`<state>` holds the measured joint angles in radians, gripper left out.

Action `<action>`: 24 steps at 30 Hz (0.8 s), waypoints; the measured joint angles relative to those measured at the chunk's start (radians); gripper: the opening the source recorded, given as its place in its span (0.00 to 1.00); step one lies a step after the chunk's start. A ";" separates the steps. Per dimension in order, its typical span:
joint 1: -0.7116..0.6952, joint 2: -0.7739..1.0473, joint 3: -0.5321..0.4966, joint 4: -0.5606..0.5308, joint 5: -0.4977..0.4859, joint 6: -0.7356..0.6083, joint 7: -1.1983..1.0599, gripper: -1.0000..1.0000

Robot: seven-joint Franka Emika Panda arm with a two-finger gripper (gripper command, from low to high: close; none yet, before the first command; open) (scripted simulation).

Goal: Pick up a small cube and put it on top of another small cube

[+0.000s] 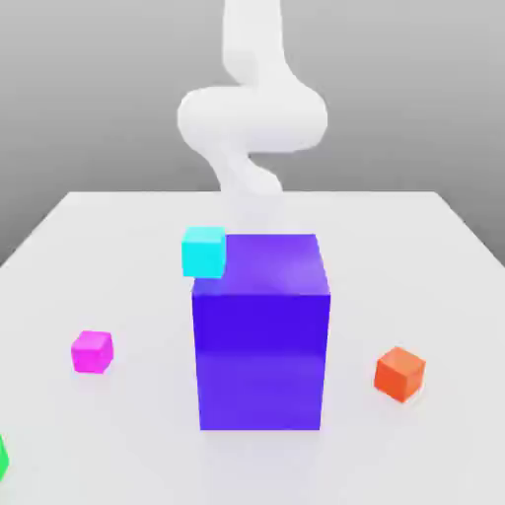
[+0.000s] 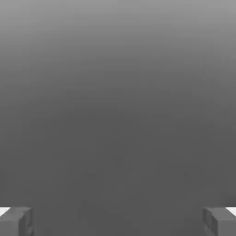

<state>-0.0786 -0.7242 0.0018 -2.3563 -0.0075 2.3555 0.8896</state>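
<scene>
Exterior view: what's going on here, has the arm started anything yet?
Not really. The white arm is raised behind the big blue-purple block, touching nothing. Its gripper is open and empty in the hand view. The small magenta-pink cube sits alone on the white table toward the exterior view's left, the orange cube on the right, the cyan cube on top of the block at its left edge. A green object shows at the left edge. Nothing else is stacked.

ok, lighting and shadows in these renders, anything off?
Exterior view: flat, even light, faint soft shadows under the blue-purple block and magenta cube, no glare. Hand view: plain grey gradient between the open gripper fingertips.
</scene>
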 joint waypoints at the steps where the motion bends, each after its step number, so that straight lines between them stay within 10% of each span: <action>1: -0.035 0.037 -0.001 -0.026 -0.006 0.027 0.045 0.50; 24: -0.586 0.785 -0.143 -0.508 0.053 0.575 0.754 0.50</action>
<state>-0.6651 0.0610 -0.1410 -2.8645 0.0455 2.9301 1.6435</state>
